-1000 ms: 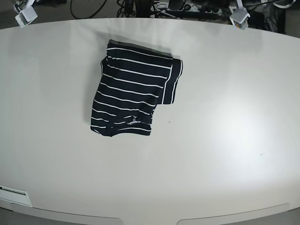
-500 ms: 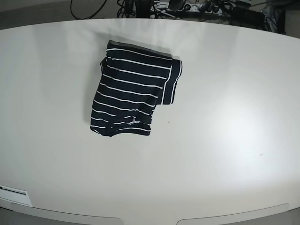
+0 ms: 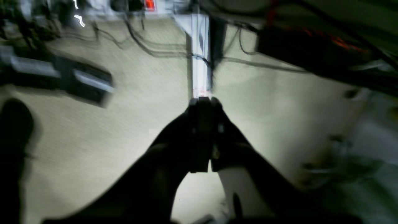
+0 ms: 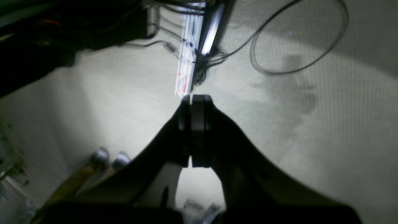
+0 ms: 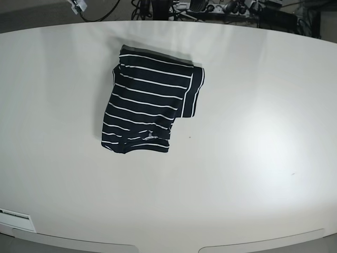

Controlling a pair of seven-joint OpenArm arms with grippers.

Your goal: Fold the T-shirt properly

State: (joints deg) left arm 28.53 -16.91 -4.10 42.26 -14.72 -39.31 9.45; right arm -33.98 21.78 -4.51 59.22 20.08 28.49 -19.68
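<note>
while lying folded into a compact bundle, t-shirt [image 5: 149,108] sits left of table [image 5: 247,158] centre, toward 11 o'clock, stripes running crosswise, one flap sticking out at its 3 o'clock side. nothing touching it. left gripper [image 3: 203,101] pinched together, empty, hanging over pale floor [image 3: 124,102] with cables [image 3: 149,46] at 12 o'clock. right gripper [image 4: 194,98] also pressed closed on nothing, looped cable [image 4: 298,40] up at 1 o'clock. both wrist views blurry.

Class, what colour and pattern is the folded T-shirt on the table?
The T-shirt is dark navy, almost black, with thin white stripes; the base view shows it best.
</note>
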